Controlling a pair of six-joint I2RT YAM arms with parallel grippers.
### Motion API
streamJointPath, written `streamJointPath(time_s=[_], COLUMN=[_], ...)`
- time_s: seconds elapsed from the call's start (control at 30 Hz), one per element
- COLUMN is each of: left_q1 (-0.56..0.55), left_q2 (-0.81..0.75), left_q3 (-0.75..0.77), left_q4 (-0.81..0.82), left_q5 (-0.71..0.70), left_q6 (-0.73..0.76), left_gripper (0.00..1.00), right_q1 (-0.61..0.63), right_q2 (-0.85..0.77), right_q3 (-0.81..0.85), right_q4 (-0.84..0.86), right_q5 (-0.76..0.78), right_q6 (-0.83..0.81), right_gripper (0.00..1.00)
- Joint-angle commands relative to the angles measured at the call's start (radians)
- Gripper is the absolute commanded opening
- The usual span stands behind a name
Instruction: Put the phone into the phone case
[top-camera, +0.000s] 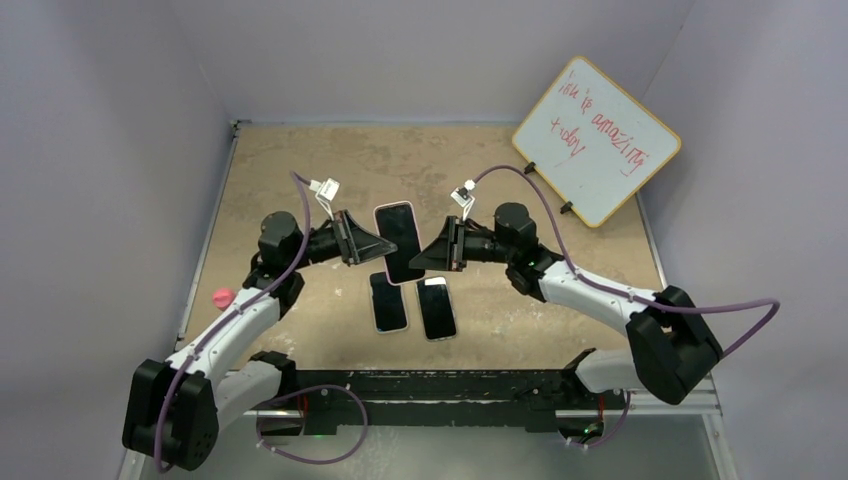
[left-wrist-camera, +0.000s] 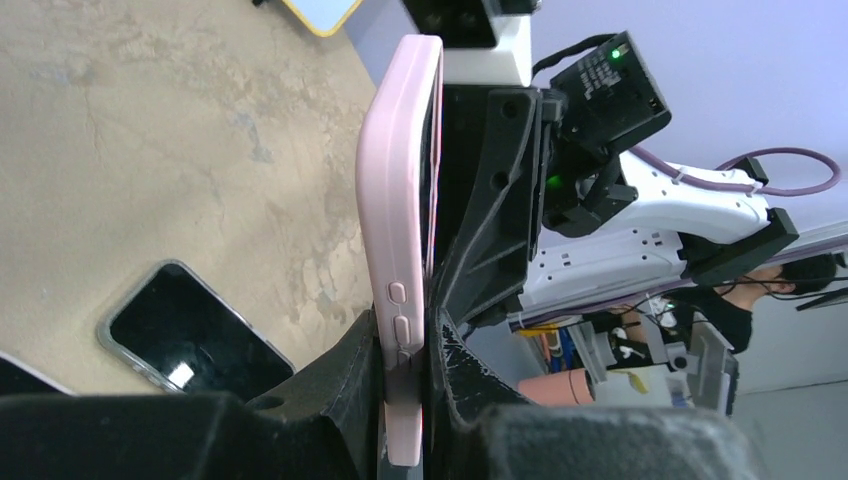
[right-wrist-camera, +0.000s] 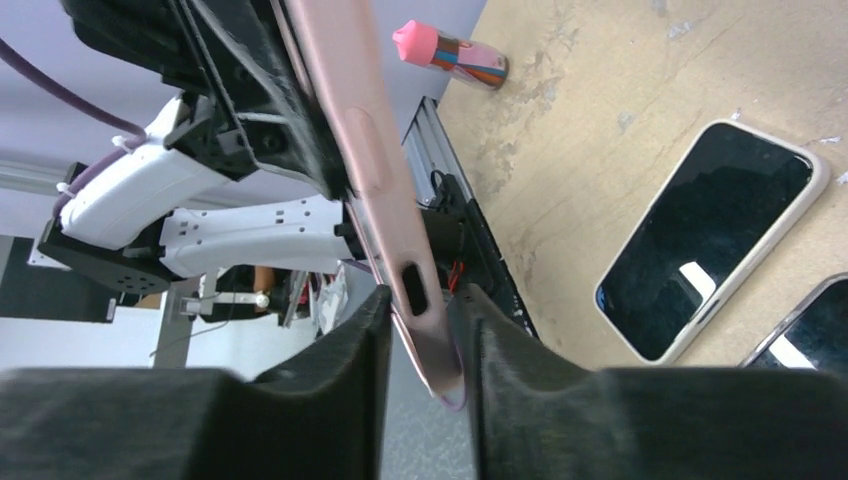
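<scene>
Now left gripper (top-camera: 380, 245) at 9 o'clock, right gripper (top-camera: 420, 257) at 3, both pinch the phone case (top-camera: 397, 222); squeeze softly.

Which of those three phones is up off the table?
The pink-cased phone, gripped between both arms' jaws; the other two phones lie flat.

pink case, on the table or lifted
Lifted: left tool and right tool each clamp an edge of the pink case, clear of the table.
</scene>
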Motion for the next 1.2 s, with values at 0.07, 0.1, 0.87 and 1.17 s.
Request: streamJointPath(time_s=[0.07, 0.1, 0.87, 1.17], left_q1=[0.002, 0.002, 0.014, 0.025], left_q2=[0.003, 0.004, 0.057, 0.071], left_q3=[0.009, 0.013, 0.166, 0.162], left_q4=[0.069, 0.053, -0.203, -0.123], left_q5=[0.043, 0.040, -0.214, -0.210], left_q6=[-0.034, -0.027, 0.045, 0.029], left_gripper=[0.00, 0.00, 0.48, 0.19], right_q1=[-0.003, -0.002, -0.002, -0.003], right_q2=[0.035, 0.039, 0.048, 0.049], right_q3=[0.054, 0.052, 0.029, 0.031], right_q4=[0.070, 0.078, 0.106, 0.109], right_q5=[-0.021, -0.026, -0.078, -0.109], right_q6=[-0.019, -0.014, 0.000, -0.003], right_gripper=[0.11, 0.04, 0.00, 0.00])
